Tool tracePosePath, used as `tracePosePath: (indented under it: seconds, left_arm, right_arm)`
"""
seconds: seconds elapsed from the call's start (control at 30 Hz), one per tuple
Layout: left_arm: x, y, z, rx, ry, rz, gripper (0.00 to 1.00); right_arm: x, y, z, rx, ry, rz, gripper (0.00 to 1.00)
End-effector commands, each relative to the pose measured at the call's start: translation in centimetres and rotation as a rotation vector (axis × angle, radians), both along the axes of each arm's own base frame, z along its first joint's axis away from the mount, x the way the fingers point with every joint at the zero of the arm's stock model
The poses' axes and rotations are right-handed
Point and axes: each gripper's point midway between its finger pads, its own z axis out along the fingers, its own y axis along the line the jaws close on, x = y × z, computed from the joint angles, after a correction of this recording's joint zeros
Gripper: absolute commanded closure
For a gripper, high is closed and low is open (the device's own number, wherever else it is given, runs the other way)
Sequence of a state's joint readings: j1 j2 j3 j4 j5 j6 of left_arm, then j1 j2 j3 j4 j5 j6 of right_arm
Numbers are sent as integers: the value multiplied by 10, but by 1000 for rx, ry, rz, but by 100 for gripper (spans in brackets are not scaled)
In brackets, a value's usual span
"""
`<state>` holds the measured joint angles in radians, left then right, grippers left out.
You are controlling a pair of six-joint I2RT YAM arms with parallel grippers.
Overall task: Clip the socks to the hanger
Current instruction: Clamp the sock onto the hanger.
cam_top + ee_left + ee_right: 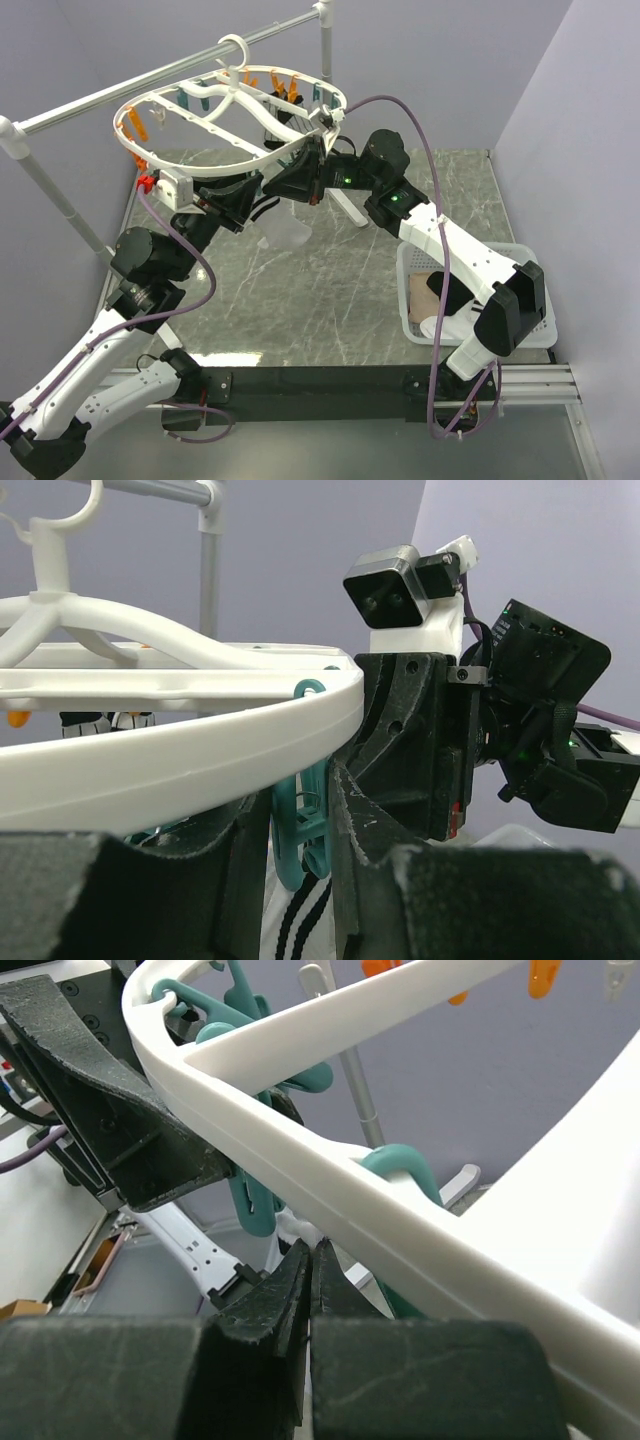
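Two-handed work at the near rim of the hanger (pixel 180 750). At left, we saw the left gripper (pixel 298 815) clenched on a teal clip (pixel 292 855), probably pinching it open for the striped sock (pixel 305 925), which hung just below, long axis vertical. At right, the right gripper (pixel 311 1280) was closed on nothing visible, perhaps steadying the frame. A pinkish sock (pixel 428 285) lay in the basket (pixel 403 300).
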<state>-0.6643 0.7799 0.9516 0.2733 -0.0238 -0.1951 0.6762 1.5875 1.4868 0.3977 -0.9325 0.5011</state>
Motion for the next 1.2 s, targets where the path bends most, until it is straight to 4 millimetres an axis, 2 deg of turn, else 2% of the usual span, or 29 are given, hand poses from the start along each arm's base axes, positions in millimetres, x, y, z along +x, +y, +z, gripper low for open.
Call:
tracePosePath:
  seconds: [0.0, 0.33, 0.57, 0.83, 1.17]
  left_arm:
    - [-12, -14, 1, 21, -40, -85, 75]
    - [-9, -17, -2, 19, -31, -89, 75]
    - [-10, -20, -3, 18, -29, -108, 75]
    - [-9, -21, -7, 14, -26, -109, 75]
    - [-14, -18, -7, 11, -46, -113, 74]
  right_arm:
    - [-12, -5, 29, 53, -67, 31, 100]
    - [-22, -12, 36, 80, -85, 72, 100]
    - [-18, -13, 42, 101, -81, 57, 100]
    - [-22, -18, 54, 128, -101, 53, 100]
    - [-15, -19, 67, 164, -77, 20, 100]
